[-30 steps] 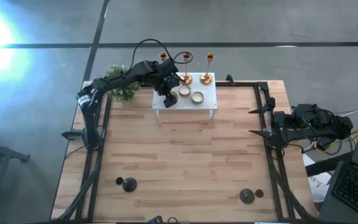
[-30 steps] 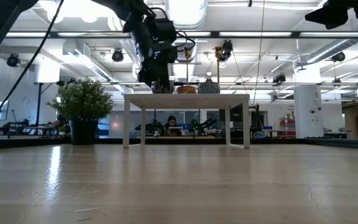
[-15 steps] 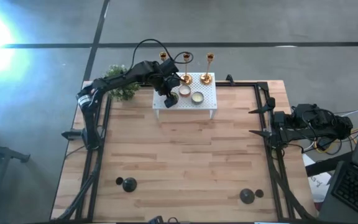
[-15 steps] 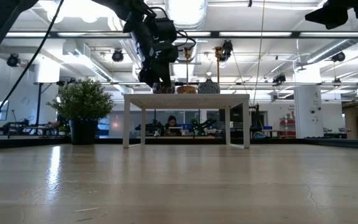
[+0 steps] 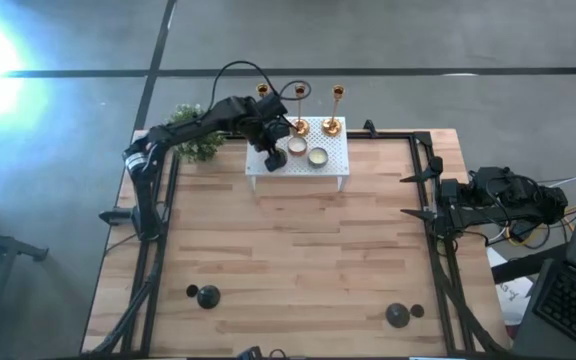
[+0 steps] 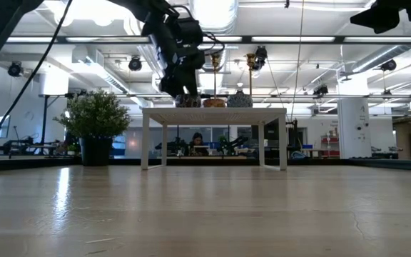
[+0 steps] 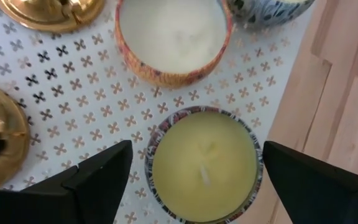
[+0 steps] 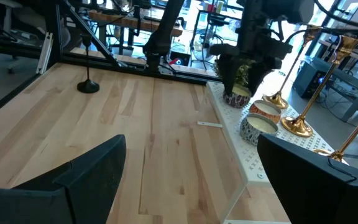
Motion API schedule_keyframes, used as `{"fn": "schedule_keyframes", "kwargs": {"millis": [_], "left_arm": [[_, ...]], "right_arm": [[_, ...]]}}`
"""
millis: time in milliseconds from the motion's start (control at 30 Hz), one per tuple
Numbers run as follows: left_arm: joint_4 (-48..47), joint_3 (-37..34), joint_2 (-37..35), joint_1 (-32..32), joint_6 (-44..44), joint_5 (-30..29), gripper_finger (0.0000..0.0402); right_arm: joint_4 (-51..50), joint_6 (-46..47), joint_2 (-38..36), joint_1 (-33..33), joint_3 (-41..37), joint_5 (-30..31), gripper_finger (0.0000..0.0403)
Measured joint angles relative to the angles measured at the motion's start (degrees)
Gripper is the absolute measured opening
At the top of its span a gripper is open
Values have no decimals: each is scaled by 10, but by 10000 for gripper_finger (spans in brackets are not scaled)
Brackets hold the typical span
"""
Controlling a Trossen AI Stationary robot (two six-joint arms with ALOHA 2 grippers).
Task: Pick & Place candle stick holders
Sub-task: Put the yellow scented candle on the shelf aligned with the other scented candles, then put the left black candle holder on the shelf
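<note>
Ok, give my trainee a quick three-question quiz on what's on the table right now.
1. True or false: the left gripper is shut.
2. How many black holders stand on the table, off the rack?
3. The left gripper hovers over: A a tin; B a black holder; C bare table.
Key: 1 false, its fingers are spread; 2 two; 3 A.
</note>
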Motion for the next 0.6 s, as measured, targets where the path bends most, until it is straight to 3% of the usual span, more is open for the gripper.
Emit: {"fn": "schedule_keyframes", "kwargs": {"millis": [233,600], "left_arm": [[-37,27,-1,0,-1,0,365],[-228,160,-2,0,14,-1,360]], "right_arm": [[0,0,0,0,0,0,359],[0,0,0,0,0,0,359]]}}
